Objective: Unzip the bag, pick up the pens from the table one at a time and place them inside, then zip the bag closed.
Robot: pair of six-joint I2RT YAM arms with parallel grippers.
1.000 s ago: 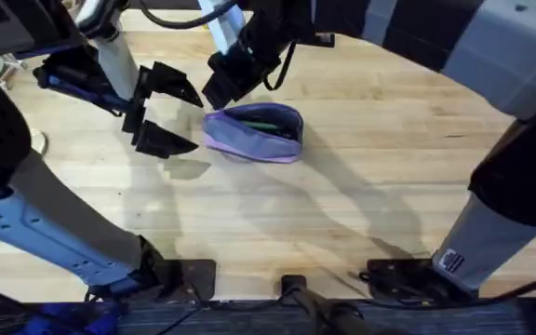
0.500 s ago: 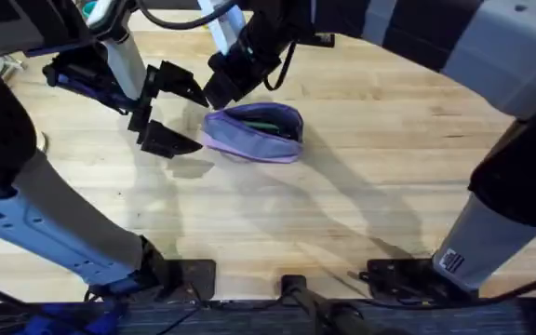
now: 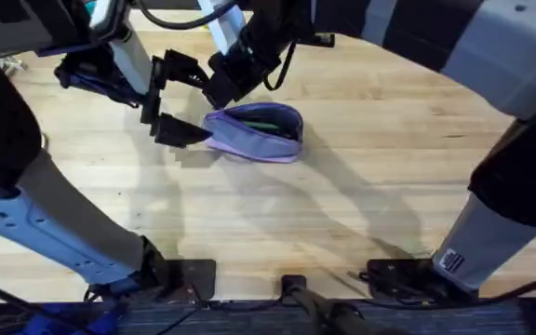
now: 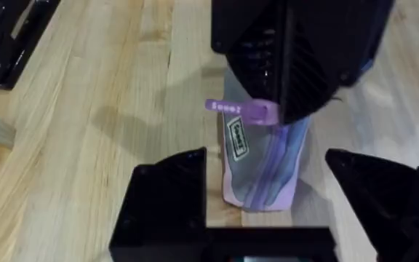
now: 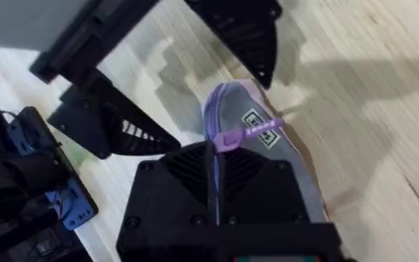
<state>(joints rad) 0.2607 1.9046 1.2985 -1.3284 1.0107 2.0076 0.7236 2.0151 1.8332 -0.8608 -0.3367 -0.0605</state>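
Lighting is bright and even from above; the table [image 3: 361, 186] shows soft, diffuse shadows beneath both arms and beside the bag [image 3: 254, 133], without harsh glare. In the overhead view, arm sections nearest the lens appear large, dark and blurred at the edges. Both wrist views are soft, with near fingers out of focus.

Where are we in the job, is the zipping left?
Pens look loaded: the green pen shows inside the open bag. In hand: the right gripper is at the bag's end by the zipper pull, and the open left gripper flanks that end. Left: zipping shut.
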